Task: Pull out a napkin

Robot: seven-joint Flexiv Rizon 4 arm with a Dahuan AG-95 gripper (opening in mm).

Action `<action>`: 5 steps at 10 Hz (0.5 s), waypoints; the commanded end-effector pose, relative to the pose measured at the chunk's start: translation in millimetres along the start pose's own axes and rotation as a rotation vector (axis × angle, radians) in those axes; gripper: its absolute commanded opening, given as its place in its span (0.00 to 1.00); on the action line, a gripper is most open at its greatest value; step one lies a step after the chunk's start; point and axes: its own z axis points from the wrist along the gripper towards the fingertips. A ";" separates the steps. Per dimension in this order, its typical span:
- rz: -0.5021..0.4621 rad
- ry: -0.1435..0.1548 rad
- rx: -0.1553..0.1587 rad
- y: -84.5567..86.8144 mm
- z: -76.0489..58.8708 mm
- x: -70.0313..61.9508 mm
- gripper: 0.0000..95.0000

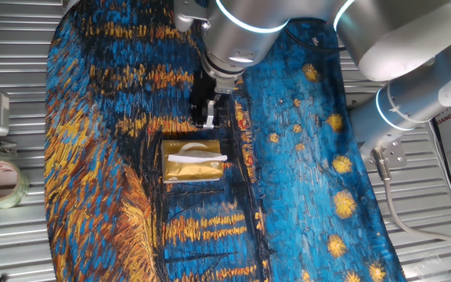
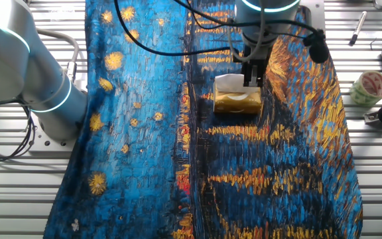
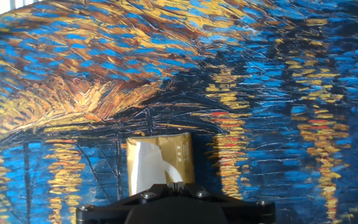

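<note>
The hand (image 1: 207, 117) hangs just beyond the box (image 1: 192, 162); its fingers are shut together. Descending off-centre could miss the napkin (image 1: 198, 158) and shove the box.

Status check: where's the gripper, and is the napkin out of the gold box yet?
Gripper above box's edge, holding nothing; shut. Napkin sticking out of gold box slot, not pulled. Nothing in the way.

Fixed views: looked down from opposite sides, sharing the shiny gold rectangular tissue box (image 1: 192, 160).
Hand view: close, faced downward.
</note>
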 end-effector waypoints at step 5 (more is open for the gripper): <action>-0.006 0.011 0.001 0.6 0.0 0.5 0.00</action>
